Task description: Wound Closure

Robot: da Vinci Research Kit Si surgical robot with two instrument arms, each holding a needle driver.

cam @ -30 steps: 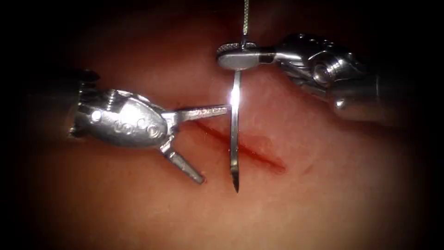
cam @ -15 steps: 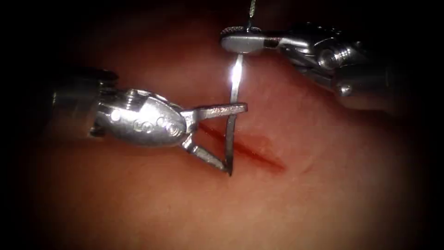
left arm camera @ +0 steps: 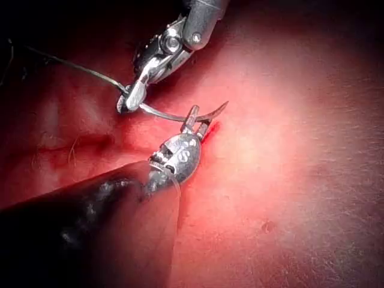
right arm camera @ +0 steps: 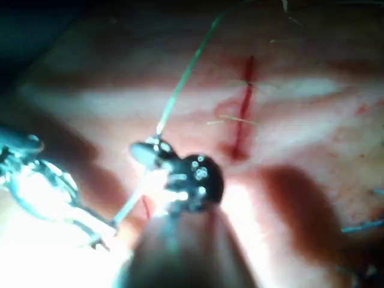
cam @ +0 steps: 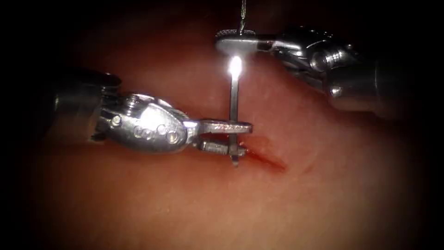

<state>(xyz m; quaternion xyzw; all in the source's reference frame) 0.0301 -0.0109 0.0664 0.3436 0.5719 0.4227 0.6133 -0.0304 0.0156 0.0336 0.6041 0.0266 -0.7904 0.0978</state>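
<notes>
In the endoscope view the curved needle hangs upright above the cut, free of the tissue. My right tool is shut on the needle's tail end, and the thread runs up from there. My left tool comes in from the left and is shut on the needle just behind its point, over the cut's left end. The left wrist view shows the needle spanning between the left tool and the right tool. In the right wrist view the right tool holds the needle's tail end.
Red fluid lines the cut, with a small red mark to its right. A slack length of thread trails across the tissue behind the right tool. Short cut thread ends lie near the cut.
My left tool's jaws, wide open a second ago, moved right around the needle and closed on it near the point. The right tool lifted the needle slightly and kept its grip.
</notes>
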